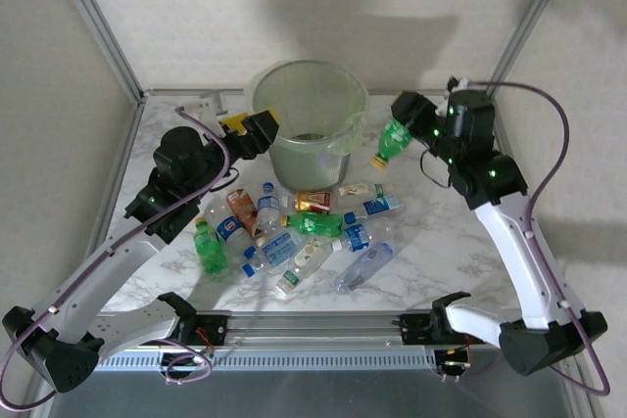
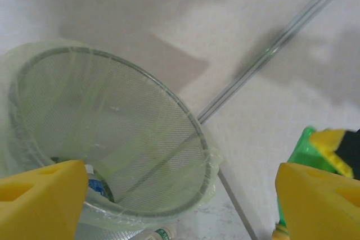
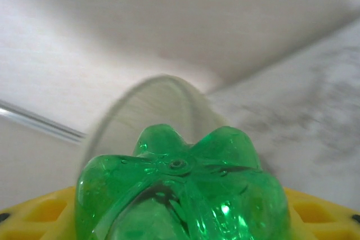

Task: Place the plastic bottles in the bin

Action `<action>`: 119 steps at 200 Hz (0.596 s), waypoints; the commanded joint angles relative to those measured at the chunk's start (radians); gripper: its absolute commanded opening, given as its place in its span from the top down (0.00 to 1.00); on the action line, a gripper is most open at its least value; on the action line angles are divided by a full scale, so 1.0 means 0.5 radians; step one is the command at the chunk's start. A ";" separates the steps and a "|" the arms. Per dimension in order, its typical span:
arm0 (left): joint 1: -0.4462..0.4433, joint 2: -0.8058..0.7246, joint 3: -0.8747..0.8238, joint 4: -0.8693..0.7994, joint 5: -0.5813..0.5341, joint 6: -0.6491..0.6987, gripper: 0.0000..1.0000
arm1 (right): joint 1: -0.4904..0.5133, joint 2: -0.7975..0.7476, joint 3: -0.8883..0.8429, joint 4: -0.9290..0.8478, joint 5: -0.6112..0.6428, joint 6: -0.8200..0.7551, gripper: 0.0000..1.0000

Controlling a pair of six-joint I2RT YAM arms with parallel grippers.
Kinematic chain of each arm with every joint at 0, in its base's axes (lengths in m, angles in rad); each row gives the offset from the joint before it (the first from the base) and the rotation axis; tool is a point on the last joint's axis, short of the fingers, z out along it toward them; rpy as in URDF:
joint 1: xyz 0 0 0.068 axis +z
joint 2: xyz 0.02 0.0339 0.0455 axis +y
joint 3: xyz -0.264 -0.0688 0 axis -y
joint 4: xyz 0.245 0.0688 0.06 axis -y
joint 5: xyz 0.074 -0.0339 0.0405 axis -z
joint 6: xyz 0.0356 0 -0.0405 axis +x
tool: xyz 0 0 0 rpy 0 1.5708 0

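**RIGHT ARM HOLDS BOTTLE BESIDE BIN; LEFT ARM EMPTY**

In the top view, the left gripper [image 1: 252, 131] sits at the left rim of the bin [image 1: 309, 165], left of centre in the frame. In the left wrist view its yellow fingers [image 2: 39, 200] stand wide apart at the lower corners, with nothing between them. The bin mouth lies below, and one small bottle [image 2: 93, 186] rests on the bin floor.

The loose bottles [image 1: 294, 227] lie in a heap on the table [image 1: 431, 242], at lower centre of the top view, just below the bin.

Right of centre, the right gripper [image 1: 401, 128] is clamped on a green bottle [image 1: 392, 141]. This bottle hangs just outside the bin's right rim, not over the opening. Its long axis is tilted: the base sits in the fingers at the upper right, and the cap points to the lower left and downward. In the right wrist view the base faces the camera, and the bin rim shows beyond it.

Judgement: the bin opening lies to the left of the held bottle in the top view. The right arm is therefore the arm placed to drop next. It must carry the bottle leftward over the rim before the fingers part.
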 commanded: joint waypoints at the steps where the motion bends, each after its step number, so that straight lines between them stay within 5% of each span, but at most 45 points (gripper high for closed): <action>1: 0.027 -0.028 -0.010 -0.002 0.093 -0.124 0.14 | 0.064 0.203 0.179 0.292 -0.179 0.014 0.39; 45: 0.078 -0.032 0.003 -0.058 0.051 -0.151 0.15 | 0.232 0.780 0.723 0.375 -0.292 -0.029 0.37; 119: 0.315 -0.100 -0.014 -0.465 -0.194 -0.234 0.20 | 0.383 1.500 1.359 -0.147 -0.169 -0.151 0.35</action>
